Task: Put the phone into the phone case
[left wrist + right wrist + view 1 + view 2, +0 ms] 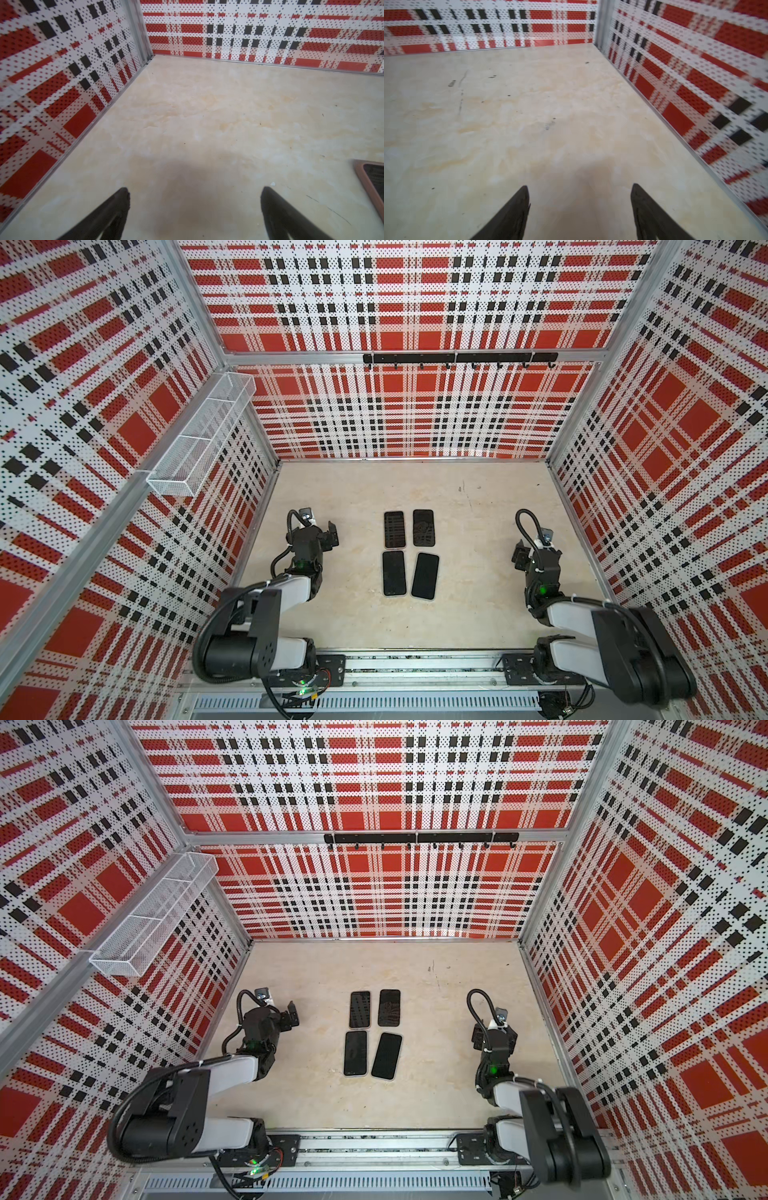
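Note:
Four dark flat slabs lie in two rows at mid-table in both top views. The near pair are smooth glossy black and look like a phone [394, 573] and another phone [425, 576], the latter slightly tilted. The far pair show patterned faces and look like a phone case [394, 529] and a second case [423, 527]. I cannot tell phones from cases for sure. A pinkish-brown rim of the far left slab [372, 187] shows in the left wrist view. My left gripper [322, 527] [195, 191] is open over bare table, left of the slabs. My right gripper [534, 551] [580, 187] stands open and empty, far to their right.
Plaid perforated walls [415, 418] close in the beige table [478, 614] on three sides. A white wire basket [199, 439] hangs on the left wall and a black hook rail [457, 358] on the back wall. The arm bases sit on a rail [415, 668] at the front.

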`<state>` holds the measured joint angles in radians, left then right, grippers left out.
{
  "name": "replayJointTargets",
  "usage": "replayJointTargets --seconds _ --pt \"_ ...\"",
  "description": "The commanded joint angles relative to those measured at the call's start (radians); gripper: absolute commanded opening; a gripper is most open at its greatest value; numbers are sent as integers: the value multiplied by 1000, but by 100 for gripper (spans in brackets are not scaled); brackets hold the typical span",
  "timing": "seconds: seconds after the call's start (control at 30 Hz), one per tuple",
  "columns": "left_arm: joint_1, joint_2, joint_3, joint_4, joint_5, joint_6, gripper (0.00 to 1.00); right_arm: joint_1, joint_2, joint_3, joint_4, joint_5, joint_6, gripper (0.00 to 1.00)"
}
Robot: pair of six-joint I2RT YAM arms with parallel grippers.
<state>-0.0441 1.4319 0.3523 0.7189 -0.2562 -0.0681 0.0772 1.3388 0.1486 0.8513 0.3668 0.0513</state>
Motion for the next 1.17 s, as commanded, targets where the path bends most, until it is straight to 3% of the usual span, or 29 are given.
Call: replayJointTargets --seconds 0.0,0.1,0.17,0.27,0.37,0.7,0.83,1.13 --pt "29 102 -39 322 103 31 99 -8 171 46 403 -114 -89 78" --pt "38 141 -27 359 173 47 99 -35 313 46 554 -154 -72 82" --pt "42 140 -8 321 194 49 99 -40 240 93 352 -164 -59 88" --pt "19 140 13 281 148 65 99 -43 261 172 247 -212 -79 100" --pt "-24 140 31 250 70 92 99 -43 246 252 62 -210 -77 100" --pt "-48 142 34 249 26 110 99 -34 253 241 101 -204 -92 100" --pt "-49 142 33 249 25 109 99 -35 253 252 75 -284 -114 100" --pt "-57 143 34 249 4 117 99 -37 251 242 94 -282 -116 100"
